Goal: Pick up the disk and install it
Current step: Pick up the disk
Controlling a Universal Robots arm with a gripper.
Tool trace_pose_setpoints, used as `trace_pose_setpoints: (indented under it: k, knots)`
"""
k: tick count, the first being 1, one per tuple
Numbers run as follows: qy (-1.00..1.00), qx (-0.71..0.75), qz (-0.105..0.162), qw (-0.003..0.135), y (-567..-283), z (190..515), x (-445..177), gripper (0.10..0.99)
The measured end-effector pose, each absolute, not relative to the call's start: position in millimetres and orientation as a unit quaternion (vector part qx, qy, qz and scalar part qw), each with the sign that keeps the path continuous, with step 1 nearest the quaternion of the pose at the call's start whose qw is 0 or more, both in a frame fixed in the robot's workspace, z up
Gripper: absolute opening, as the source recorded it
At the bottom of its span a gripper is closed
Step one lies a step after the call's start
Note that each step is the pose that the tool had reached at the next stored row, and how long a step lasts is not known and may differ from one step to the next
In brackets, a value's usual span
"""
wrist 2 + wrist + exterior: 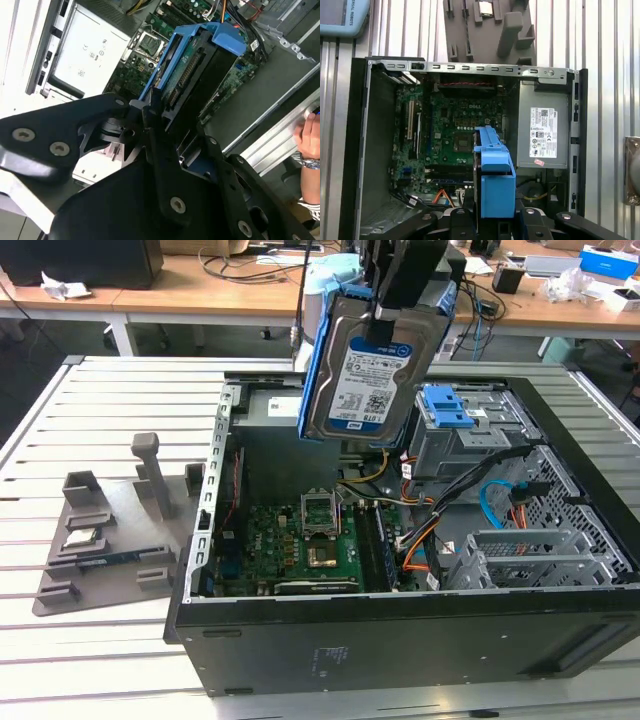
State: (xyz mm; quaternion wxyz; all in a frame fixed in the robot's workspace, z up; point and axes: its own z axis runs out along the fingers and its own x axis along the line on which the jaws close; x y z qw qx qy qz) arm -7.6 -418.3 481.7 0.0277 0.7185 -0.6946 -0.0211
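The disk [365, 370], a silver hard drive with a white-and-blue label and blue side rails, hangs tilted in the air above the open computer case [400, 635]. My gripper [388, 315] is shut on its upper end. In the second wrist view the disk [200, 65] runs away from my black fingers [150, 112], connector edge showing, with the motherboard below it. The first wrist view has its blue rail [495, 175] standing over the case interior, between the motherboard and the power supply.
Inside the case lie the green motherboard [300, 545], a grey drive cage [470, 445] with a blue latch [447, 405], cables and the power supply [543, 132]. A grey fixture [110, 530] holding a small processor chip [486, 7] sits at the exterior view's left. A person's hand [307, 135] is beside the case.
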Motion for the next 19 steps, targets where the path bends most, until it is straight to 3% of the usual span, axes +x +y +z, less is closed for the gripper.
trace_pose_setpoints:
  k: [19]
  knots:
    - [-0.695, 0.718, -0.021, 0.028, -466.3, 478.0, -7.5, 0.365]
